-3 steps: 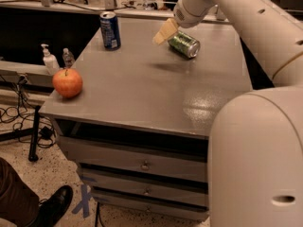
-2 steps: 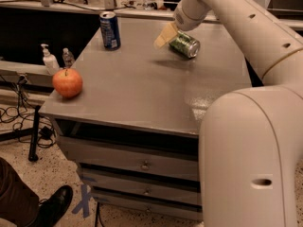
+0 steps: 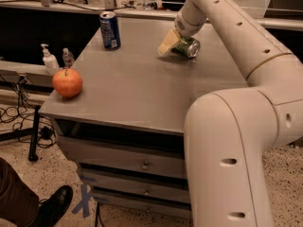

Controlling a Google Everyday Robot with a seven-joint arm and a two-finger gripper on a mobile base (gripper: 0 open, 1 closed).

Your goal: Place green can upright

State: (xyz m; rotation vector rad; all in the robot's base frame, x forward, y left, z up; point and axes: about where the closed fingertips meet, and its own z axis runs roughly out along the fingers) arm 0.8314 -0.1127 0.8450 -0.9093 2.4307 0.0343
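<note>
The green can lies on its side on the grey table top, near the far right, with a silver end facing me. My gripper reaches down from the arm at the upper right and sits right at the can's left side, low over the table. The part of the gripper behind the can is hidden.
A blue can stands upright at the table's far left. A red apple sits at the near left corner. Two small bottles stand beyond the left edge. Drawers are below the table top. My arm's large body fills the right foreground. A person's shoe is on the floor at lower left.
My gripper has come down and closer to the green can's left side. The can has stayed lying in the same spot.
</note>
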